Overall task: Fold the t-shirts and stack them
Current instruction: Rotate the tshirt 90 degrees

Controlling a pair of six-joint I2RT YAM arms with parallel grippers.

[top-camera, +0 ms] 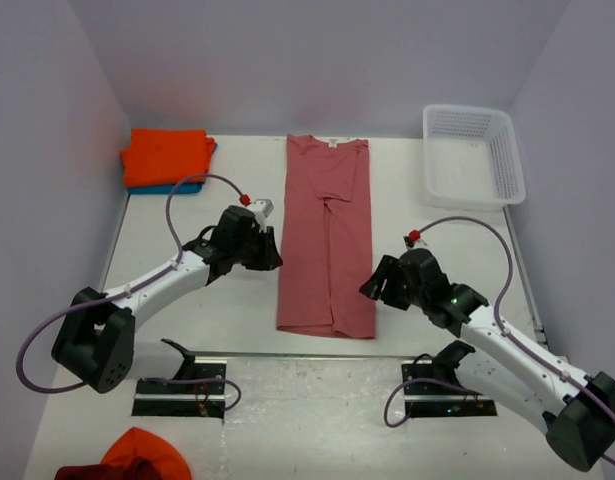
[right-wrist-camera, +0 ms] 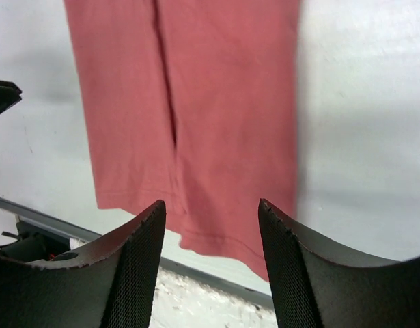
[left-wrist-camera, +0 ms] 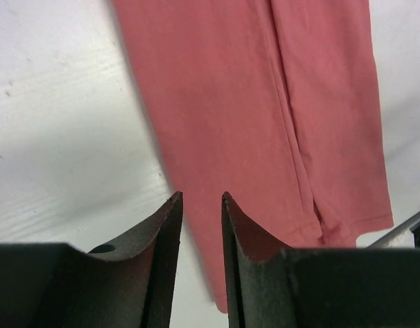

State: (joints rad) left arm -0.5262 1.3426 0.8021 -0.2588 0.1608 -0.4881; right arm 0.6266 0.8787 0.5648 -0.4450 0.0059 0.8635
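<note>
The salmon-red t-shirt [top-camera: 327, 235] lies flat mid-table, both sides folded inward into a long strip, collar and small white tag at the far end. My left gripper [top-camera: 271, 250] hovers at its left edge, jaws a little apart with nothing between them; the left wrist view shows the salmon-red t-shirt [left-wrist-camera: 264, 116] beyond the left gripper [left-wrist-camera: 201, 198]. My right gripper [top-camera: 372, 285] stands open beside the right edge near the hem, empty, and the salmon-red t-shirt [right-wrist-camera: 196, 116] fills the right gripper's [right-wrist-camera: 211, 205] wrist view. An orange t-shirt [top-camera: 167, 157] lies folded on a teal-blue t-shirt [top-camera: 177, 187] at the far left.
A white lattice basket [top-camera: 507, 165] stands at the far right. More orange and dark red cloth [top-camera: 127, 460] lies below the table's near edge at the bottom left. Black mounting plates [top-camera: 182, 392] sit at the near edge.
</note>
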